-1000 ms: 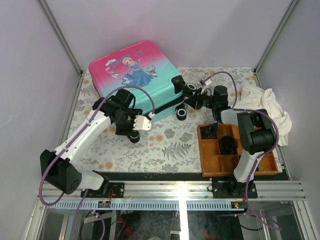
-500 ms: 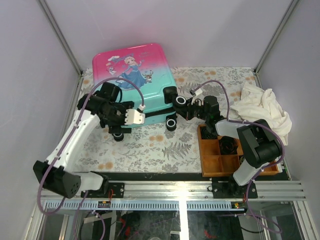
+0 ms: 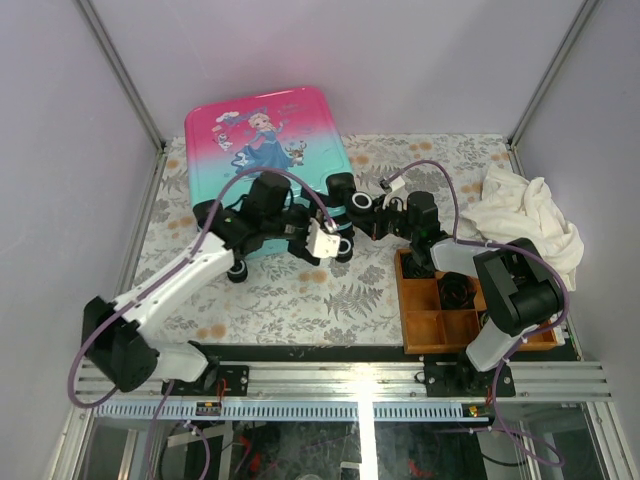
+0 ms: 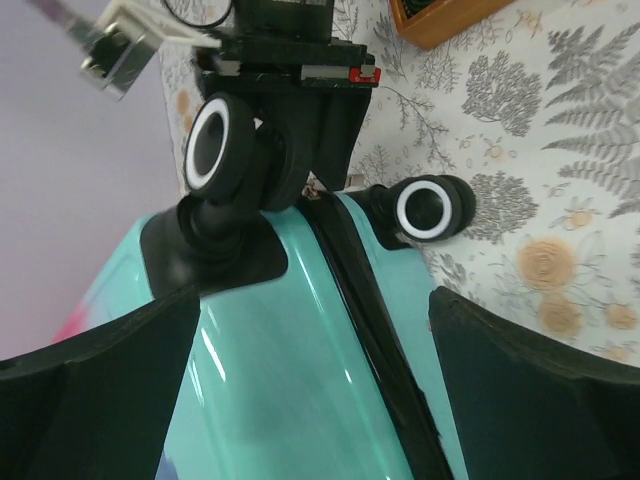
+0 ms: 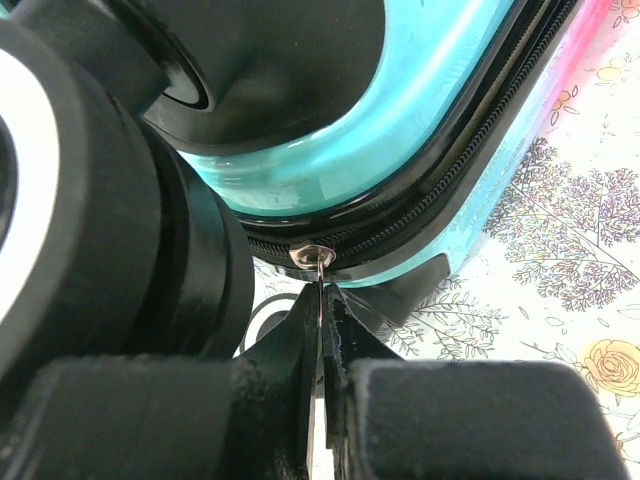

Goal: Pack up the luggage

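Lying far-left on desk (image 3: 300, 300), luggage (image 3: 262, 150) had zipper pull (image 5: 312, 256) pinched in right tool (image 5: 322, 300), visible from right wrist only; left tool (image 4: 315, 385) gaped near wheels (image 4: 432, 208).

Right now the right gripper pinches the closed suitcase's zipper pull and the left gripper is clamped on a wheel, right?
No: the left wrist view shows the left gripper open, holding nothing. The right gripper does pinch the zipper pull of the closed luggage.
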`<action>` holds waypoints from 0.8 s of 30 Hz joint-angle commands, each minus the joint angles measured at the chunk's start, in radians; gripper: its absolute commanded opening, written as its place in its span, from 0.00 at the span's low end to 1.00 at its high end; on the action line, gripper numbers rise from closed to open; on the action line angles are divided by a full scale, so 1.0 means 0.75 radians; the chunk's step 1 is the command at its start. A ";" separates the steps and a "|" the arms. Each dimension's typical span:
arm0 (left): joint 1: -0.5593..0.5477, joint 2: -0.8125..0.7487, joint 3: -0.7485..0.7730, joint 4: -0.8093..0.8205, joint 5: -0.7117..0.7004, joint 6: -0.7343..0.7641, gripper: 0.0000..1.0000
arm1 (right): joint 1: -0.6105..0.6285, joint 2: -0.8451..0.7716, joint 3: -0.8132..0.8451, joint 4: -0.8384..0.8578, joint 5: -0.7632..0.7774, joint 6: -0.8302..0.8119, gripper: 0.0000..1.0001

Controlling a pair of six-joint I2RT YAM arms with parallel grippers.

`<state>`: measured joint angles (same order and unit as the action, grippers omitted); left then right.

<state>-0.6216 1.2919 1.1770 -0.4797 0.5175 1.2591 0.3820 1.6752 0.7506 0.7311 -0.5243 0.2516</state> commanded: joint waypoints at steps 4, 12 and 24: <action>-0.055 0.181 -0.056 0.444 0.025 0.334 0.94 | -0.007 0.027 0.046 0.027 0.075 -0.058 0.00; -0.071 0.348 -0.045 0.785 -0.054 0.395 0.92 | -0.007 0.023 0.037 0.037 0.071 -0.056 0.00; -0.071 0.477 0.110 0.506 -0.040 0.562 0.49 | -0.010 -0.009 0.030 0.030 0.114 -0.118 0.00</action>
<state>-0.6678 1.6600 1.2175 -0.0639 0.4850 1.6371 0.3817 1.6821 0.7547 0.7361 -0.5179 0.2401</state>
